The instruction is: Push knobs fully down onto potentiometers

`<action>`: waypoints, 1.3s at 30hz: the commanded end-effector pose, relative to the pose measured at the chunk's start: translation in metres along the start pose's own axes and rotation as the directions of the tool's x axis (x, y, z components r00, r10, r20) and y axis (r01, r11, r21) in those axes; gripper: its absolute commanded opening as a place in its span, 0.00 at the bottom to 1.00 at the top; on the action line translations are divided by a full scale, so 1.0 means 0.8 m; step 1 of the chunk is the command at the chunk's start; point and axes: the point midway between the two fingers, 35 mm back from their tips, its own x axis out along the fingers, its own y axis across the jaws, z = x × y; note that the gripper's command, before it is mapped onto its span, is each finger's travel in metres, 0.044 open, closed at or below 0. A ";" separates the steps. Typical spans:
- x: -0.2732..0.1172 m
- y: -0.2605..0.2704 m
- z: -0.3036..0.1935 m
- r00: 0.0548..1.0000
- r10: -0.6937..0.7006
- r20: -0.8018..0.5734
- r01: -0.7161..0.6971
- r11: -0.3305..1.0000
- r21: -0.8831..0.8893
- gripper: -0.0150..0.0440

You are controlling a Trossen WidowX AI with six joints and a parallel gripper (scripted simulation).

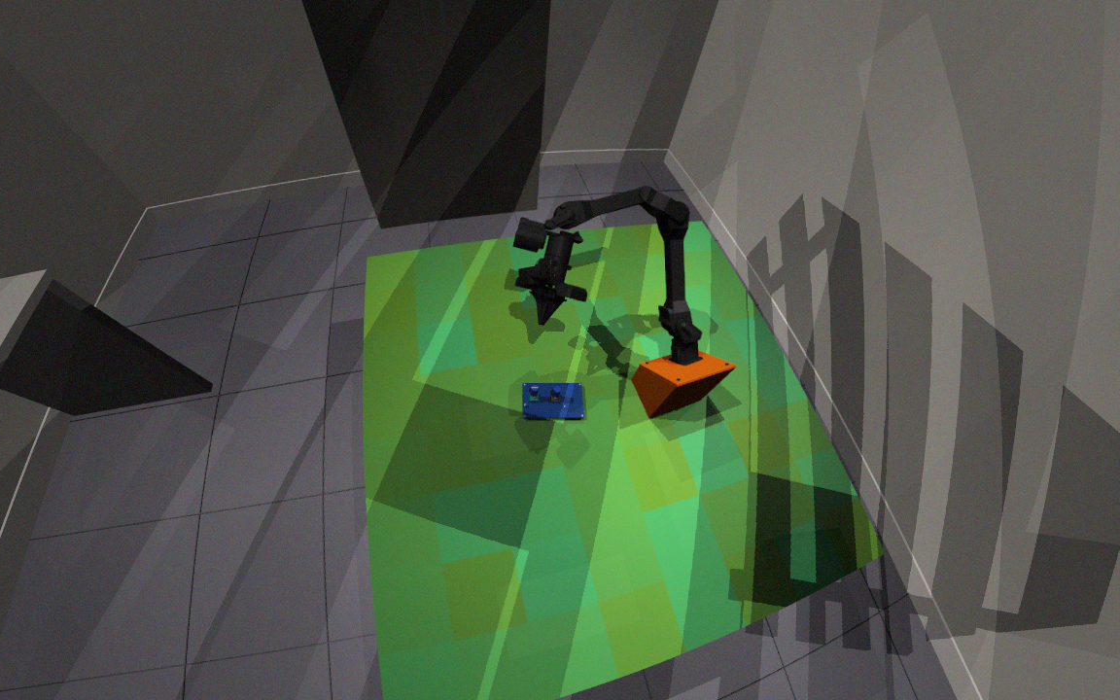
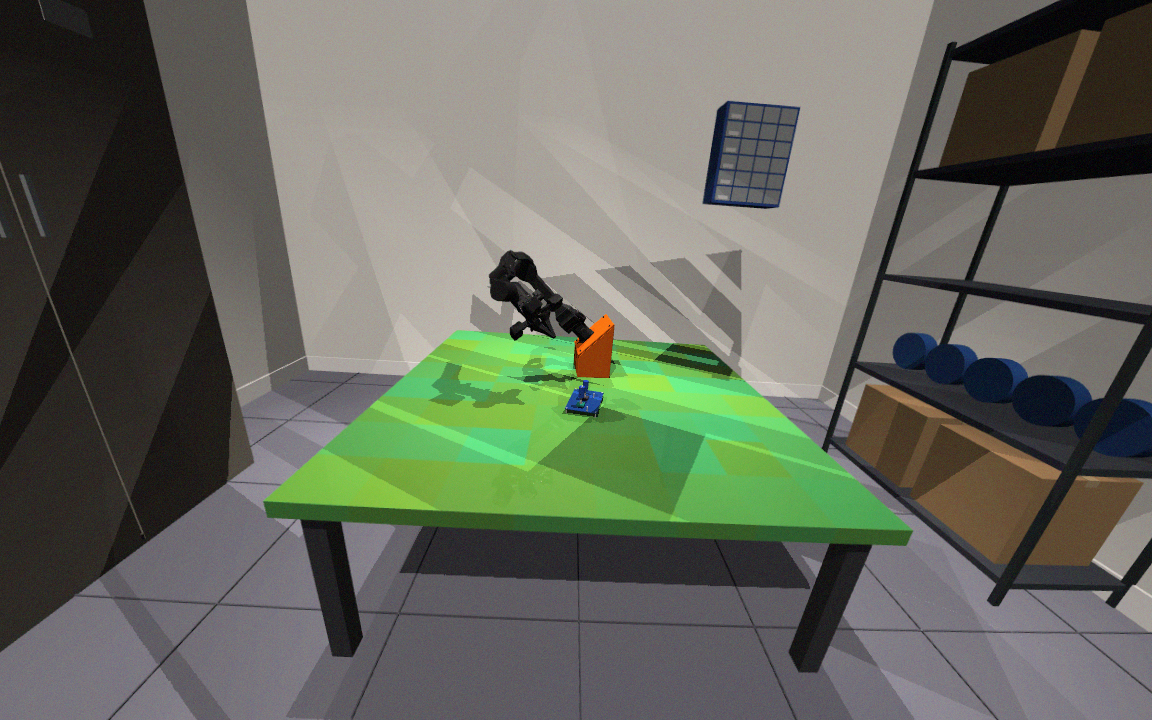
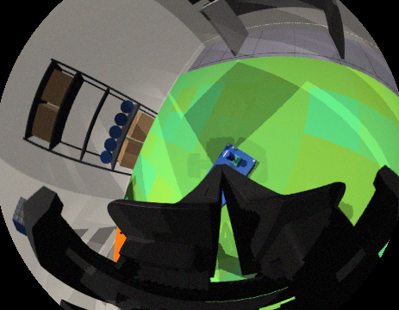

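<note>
The black gripper (image 1: 543, 318) (image 2: 551, 334) (image 3: 220, 169) hangs above the bench (image 1: 460, 600) (image 2: 562, 483) (image 3: 268, 103), its fingertips together and holding nothing, apart from the circuit board. In the wrist view the tips overlap part of the blue circuit board (image 1: 566, 410) (image 2: 589, 404) (image 3: 246, 169), which stands on the green bench near the arm's orange base (image 1: 673, 402) (image 2: 595, 360) (image 3: 118, 249). Two knobs rise from the board in the top view, a blue-topped knob (image 1: 534, 390) over a green part and a second knob (image 1: 556, 391) beside it; how far down either sits is too small to tell. Beyond the bench, a dark shelf rack (image 2: 904, 201) (image 3: 91, 122) holds cardboard boxes and blue rolls, and a blue drawer cabinet (image 2: 750, 154) (image 3: 21, 220) hangs on the wall.
</note>
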 end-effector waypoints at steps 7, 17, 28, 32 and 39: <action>0.065 0.019 -0.020 0.966 -0.061 -0.250 0.113 0.973 0.200 0.25; 0.115 0.040 -0.040 0.873 -0.188 -0.450 0.340 0.896 0.287 0.25; 0.156 0.056 -0.056 0.714 -0.398 -0.576 0.641 0.703 0.308 0.25; 0.168 0.063 -0.059 0.647 -0.488 -0.586 0.733 0.610 0.301 0.25; 0.172 0.066 -0.060 0.622 -0.521 -0.584 0.762 0.574 0.300 0.25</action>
